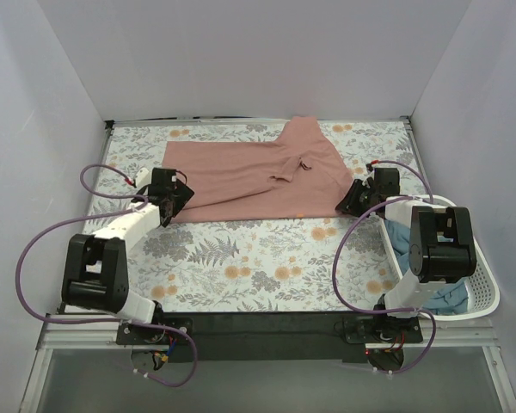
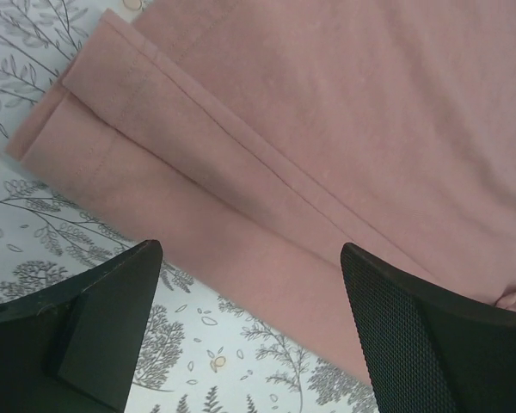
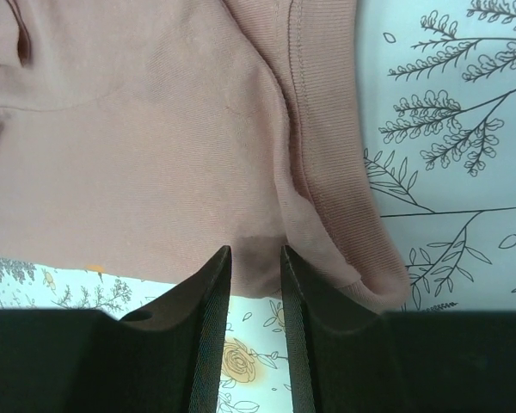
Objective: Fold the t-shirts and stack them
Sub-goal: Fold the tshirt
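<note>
The pink t-shirt (image 1: 241, 172) lies spread on the floral cloth (image 1: 267, 258). The left gripper (image 2: 249, 258) hangs over its near left hem corner, 2 fingers wide apart. The right gripper (image 3: 256, 251) is at its near right edge, fingers almost together; I cannot tell whether they pinch it. Right of it, the teal t-shirt (image 1: 402, 237) lies in the white basket (image 1: 488, 288).
</note>
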Robot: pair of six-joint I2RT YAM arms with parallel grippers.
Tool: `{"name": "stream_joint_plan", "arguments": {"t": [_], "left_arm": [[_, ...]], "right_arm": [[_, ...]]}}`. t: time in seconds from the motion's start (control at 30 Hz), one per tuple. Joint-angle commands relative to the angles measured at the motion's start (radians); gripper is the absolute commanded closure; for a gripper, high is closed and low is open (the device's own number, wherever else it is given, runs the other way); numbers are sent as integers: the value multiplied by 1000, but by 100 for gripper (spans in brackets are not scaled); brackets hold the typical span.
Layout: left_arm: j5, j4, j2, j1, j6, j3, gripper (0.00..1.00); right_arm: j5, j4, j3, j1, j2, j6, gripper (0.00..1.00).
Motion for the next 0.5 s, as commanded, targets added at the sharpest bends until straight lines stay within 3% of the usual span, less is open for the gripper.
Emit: {"name": "stream_joint_plan", "arguments": {"t": [0.0,0.23,0.47], "left_arm": [[38,13,64,9,-176,40,15],[48,30,202,9,-280,106,15],[6,15,215,9,-293,134,18]], "right_arm": [[-15,9,-12,1,-33,-24,64],[-35,8,-25,1,-42,-41,63],[-59,8,-26,3,-44,-53,63]]}}
